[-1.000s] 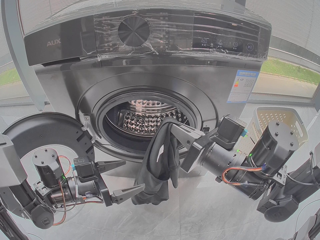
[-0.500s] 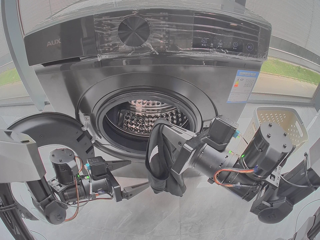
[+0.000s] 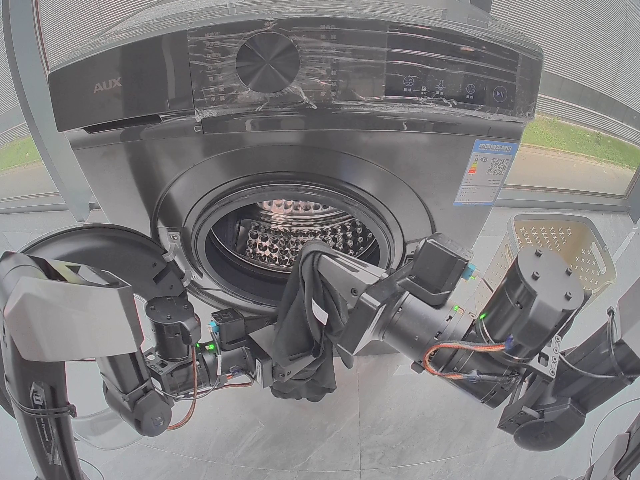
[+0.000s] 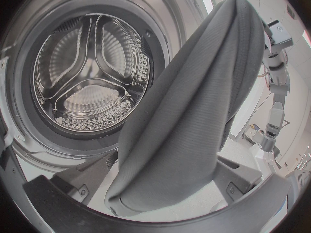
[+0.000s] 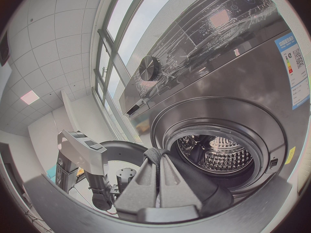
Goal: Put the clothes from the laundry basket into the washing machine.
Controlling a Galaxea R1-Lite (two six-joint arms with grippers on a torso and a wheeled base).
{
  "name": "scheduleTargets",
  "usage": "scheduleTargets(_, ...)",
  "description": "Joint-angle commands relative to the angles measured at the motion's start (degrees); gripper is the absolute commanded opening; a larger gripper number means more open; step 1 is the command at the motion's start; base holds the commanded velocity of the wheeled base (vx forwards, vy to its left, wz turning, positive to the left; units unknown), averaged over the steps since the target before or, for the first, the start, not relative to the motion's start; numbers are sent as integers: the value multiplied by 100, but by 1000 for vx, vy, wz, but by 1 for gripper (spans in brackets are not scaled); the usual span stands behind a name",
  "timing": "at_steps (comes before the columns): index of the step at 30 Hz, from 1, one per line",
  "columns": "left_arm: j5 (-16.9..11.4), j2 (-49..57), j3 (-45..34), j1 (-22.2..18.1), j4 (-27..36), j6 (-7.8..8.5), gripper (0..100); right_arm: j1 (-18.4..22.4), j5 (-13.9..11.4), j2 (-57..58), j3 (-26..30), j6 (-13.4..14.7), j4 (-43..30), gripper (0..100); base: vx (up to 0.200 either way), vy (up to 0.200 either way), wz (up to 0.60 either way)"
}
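A dark garment [image 3: 308, 315] hangs in front of the washing machine's open drum [image 3: 293, 235], just below the door opening's rim. My right gripper [image 3: 319, 261] is shut on its top fold, and the shut fingers [image 5: 147, 182] pinch the cloth [image 5: 194, 182] in the right wrist view. My left gripper [image 3: 287, 353] is open low at the garment's hanging end. Its two fingers [image 4: 84, 178] stand either side of the garment [image 4: 181, 130] without closing on it. The laundry basket [image 3: 567, 238] stands on the floor at the right.
The round machine door [image 3: 93, 255] is swung open at the left, close behind my left arm. The steel drum [image 4: 87, 78] looks bare inside. Grey floor tiles [image 3: 373, 428] lie in front of the machine.
My left arm has swung right, bringing its open fingers around the garment's lower end. The right gripper has carried the garment a little left and nearer the drum opening.
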State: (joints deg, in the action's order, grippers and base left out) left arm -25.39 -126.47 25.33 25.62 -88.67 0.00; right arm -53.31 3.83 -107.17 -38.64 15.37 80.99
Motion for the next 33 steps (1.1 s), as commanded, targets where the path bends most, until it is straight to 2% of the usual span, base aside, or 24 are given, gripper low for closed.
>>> scheduleTargets(1, 26, -511, 306, 74, -1, 0, 100, -118, 13, 3, 41, 1, 30, 0, 0, 0, 0)
scheduleTargets(5, 52, -766, 499, 136, -1, 0, 100, -215, 39, 3, 50, 1, 66, 0, 0, 0, 0)
scheduleTargets(8, 140, -924, 622, 136, -1, 9, 100, -224, 39, 3, 59, 1, 74, 0, 0, 0, 0)
scheduleTargets(9, 254, -1073, 736, 136, -1, 18, 100, -233, 39, 29, 59, 1, 74, 0, 0, 0, 0)
scheduleTargets(12, 272, -1152, 807, 127, -1, 26, 100, -241, 39, 56, 85, 1, 74, 0, 0, 0, 0)
scheduleTargets(13, 281, -1161, 833, 136, -1, 26, 0, -233, 39, 64, 120, 1, 74, 0, 0, 0, 0)
scheduleTargets(21, 281, -845, 728, 189, -10, 53, 0, -118, 39, 3, 129, 10, 92, 0, 0, 0, 0)
scheduleTargets(31, 184, 641, -485, 197, -10, 62, 0, 620, 39, -524, -310, 1, 83, 0, 0, 0, 0)
scheduleTargets(33, 87, 1150, -881, 197, -10, 44, 0, 778, 30, -683, -363, 1, 83, 0, 0, 0, 0)
